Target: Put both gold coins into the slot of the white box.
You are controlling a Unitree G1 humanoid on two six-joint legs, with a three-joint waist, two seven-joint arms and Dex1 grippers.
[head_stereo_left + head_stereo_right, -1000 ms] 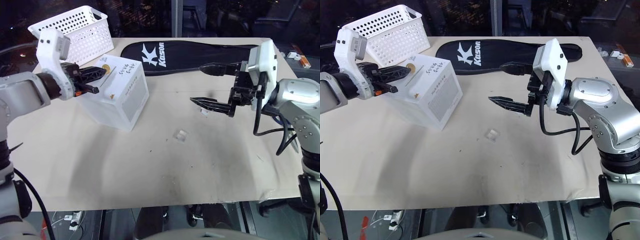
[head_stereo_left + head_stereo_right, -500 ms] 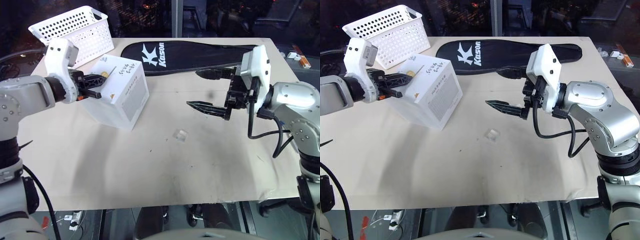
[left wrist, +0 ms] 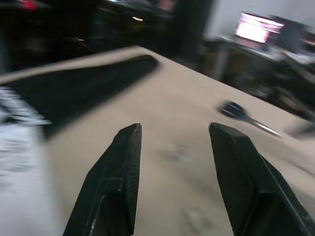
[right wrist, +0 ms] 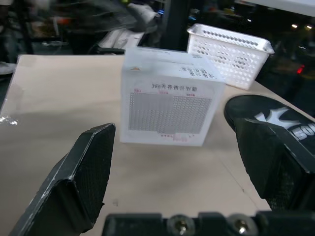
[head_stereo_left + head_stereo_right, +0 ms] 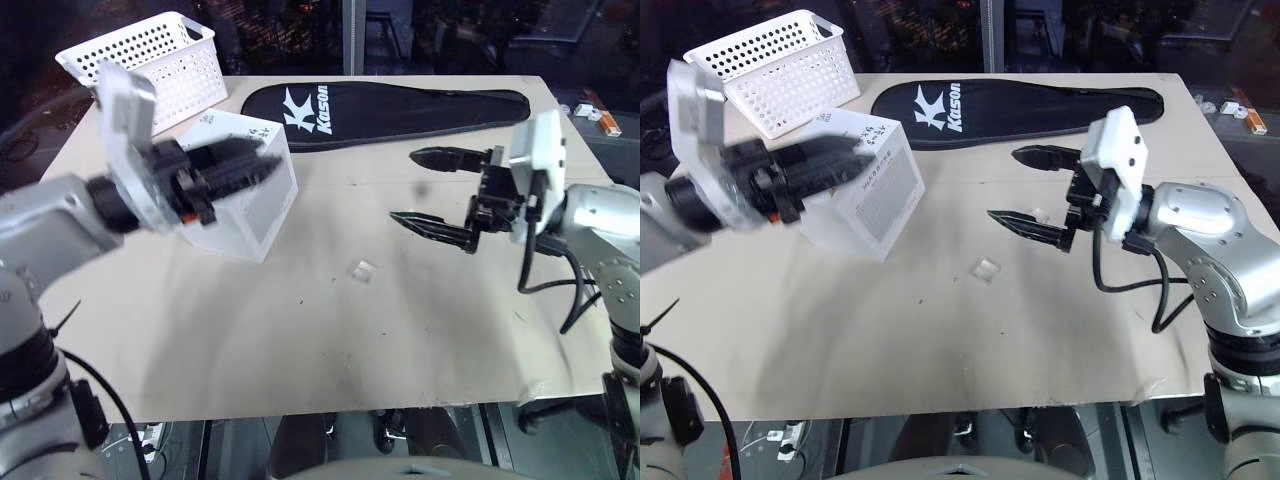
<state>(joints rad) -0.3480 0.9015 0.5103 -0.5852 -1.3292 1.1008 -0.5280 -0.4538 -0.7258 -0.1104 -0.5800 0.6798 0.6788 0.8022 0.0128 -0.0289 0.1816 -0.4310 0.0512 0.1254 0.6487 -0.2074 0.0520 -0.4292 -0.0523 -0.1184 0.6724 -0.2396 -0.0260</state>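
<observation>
The left gripper [image 5: 262,160] hangs in front of the white box [image 5: 262,205] with its two black fingers spread apart and nothing between them. The right gripper [image 5: 418,188] is wide open and empty too, above the table [image 5: 300,350]. One small clear cube [image 5: 362,269] lies on the table, between the box and the right gripper. A white basket [image 5: 165,55] and a black bag [image 5: 390,100] sit behind.

Robotics lab or test room. Beige work table [image 5: 300,340] under the robot, dark glass wall at 12 o'clock reflecting lights, lit monitor [image 3: 261,30] on a cluttered desk beyond, power strip [image 5: 140,437] and cables on floor.
</observation>
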